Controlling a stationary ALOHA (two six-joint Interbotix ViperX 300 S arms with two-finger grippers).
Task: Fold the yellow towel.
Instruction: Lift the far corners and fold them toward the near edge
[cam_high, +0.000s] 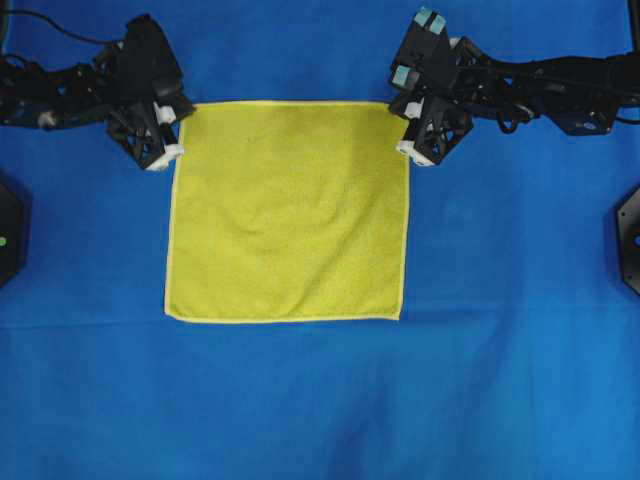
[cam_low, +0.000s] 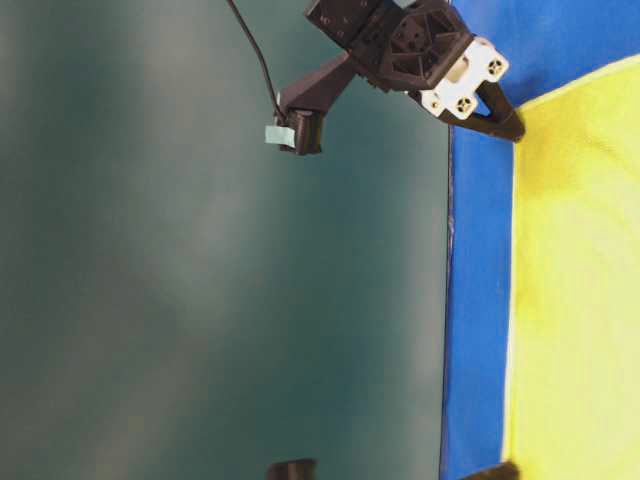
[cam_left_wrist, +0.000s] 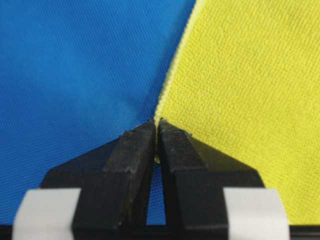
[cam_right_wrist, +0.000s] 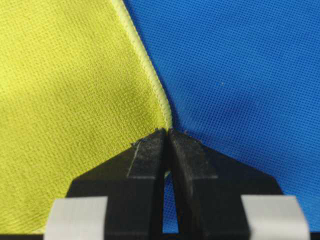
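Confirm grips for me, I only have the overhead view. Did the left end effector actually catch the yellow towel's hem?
Observer: Yes. In the left wrist view the left end effector is shut, with the edge of the yellow towel pinched between its tips.
Operator: And the right one?
Observer: The right end effector is shut on the hem too, right at the towel's edge in its wrist view.
Operator: Any blue cloth caught in there?
Observer: Can't tell. The blue cloth lies right beside the tips in both wrist views, and the contact itself is hidden.
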